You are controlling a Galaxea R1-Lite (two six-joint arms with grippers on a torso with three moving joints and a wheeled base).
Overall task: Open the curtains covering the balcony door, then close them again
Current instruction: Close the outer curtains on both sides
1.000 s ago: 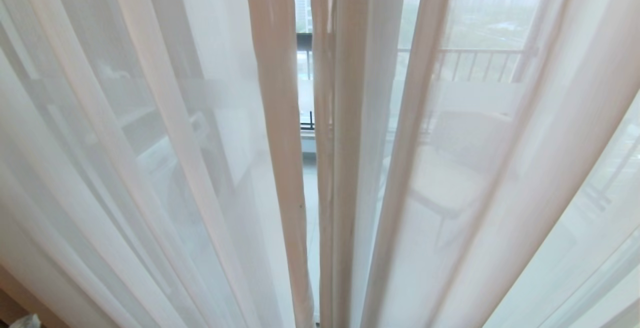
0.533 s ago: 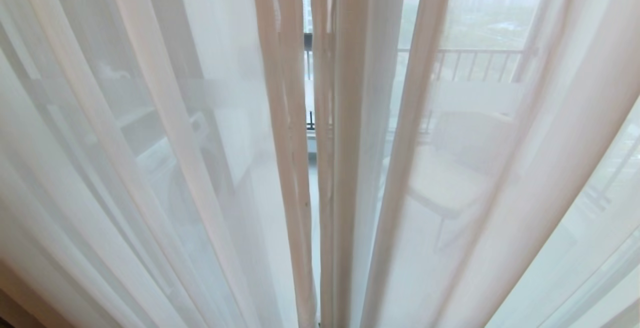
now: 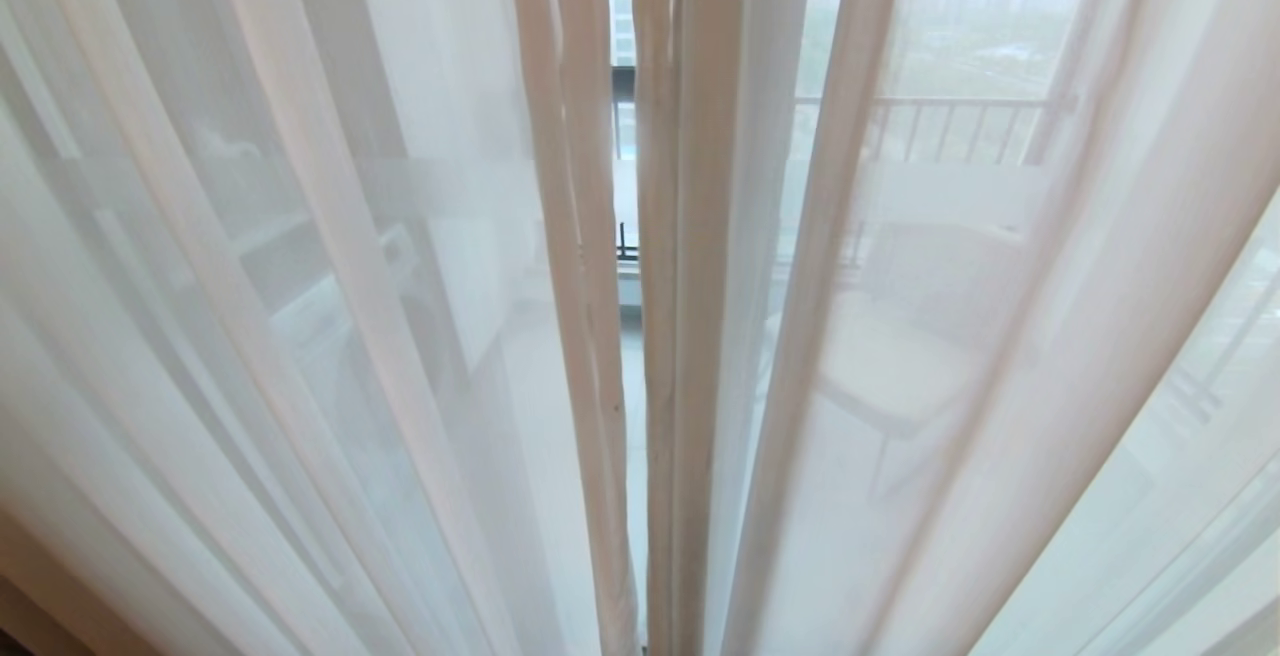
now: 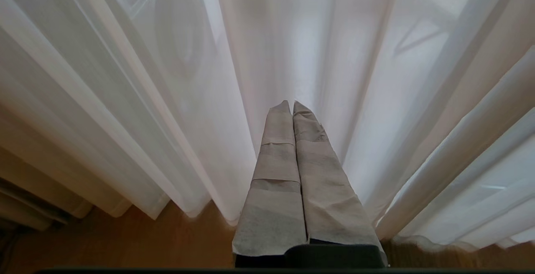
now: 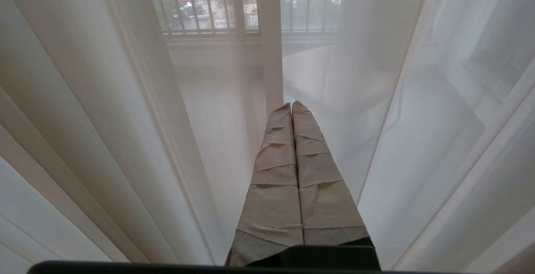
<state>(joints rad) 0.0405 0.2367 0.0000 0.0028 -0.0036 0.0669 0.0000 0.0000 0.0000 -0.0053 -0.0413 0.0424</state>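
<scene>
The sheers (image 3: 400,336) hang in two panels across the whole head view, and the slit between their inner hems (image 3: 627,266) has narrowed over the last second: the left hem has slid toward the right one and doubled into a second fold, so only a thin strip of bare glass shows. I read this as the tail of the closing step, with the panels all but met and little left to do beyond checking that the slit shuts lower down.

The door (image 3: 622,86) shows only as a dark bit of frame in the slit; its handle and frosted band cannot be made out. The heavy drapes are not clearly seen; darker folds at the edge of the left wrist view (image 4: 37,190) may be them, but I cannot tell. Through the cloth a railing (image 3: 940,126) and a pale chair (image 3: 890,366) on the balcony are blurred shapes.

Neither arm appears in the head view. The left gripper (image 4: 291,105) has its wrapped fingers pressed together, empty, tips close against a sheer fold above the wood floor (image 4: 125,240); whether they touch it is unclear. The right gripper (image 5: 291,105) is likewise pressed together and empty, pointing at the sheers with a pale hem (image 5: 269,57) just beyond
</scene>
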